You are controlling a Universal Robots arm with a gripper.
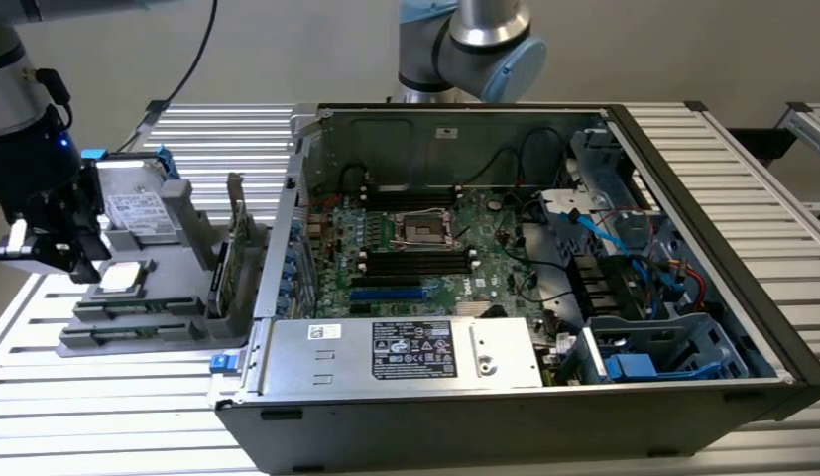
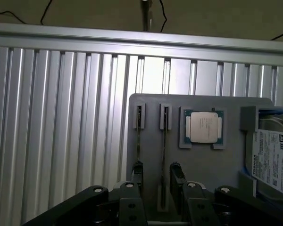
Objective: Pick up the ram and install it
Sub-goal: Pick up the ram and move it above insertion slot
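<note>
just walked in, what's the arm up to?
The robot arm's gripper hangs open over the gray parts holder, which sits beside the open computer case. It is still above a ram stick that stands on edge in a slot of the holder, near the processor. Nothing is gripped yet, and the ram stick is not lifted.

The exterior view looks down at a slant from above on the open computer case [image 1: 516, 426] and slatted table [image 1: 92, 416]. The wrist view, past the gripper [image 2: 156, 165], faces the grey fixture [image 1: 145, 332] [image 2: 212, 169] close below, which both views share.
</note>
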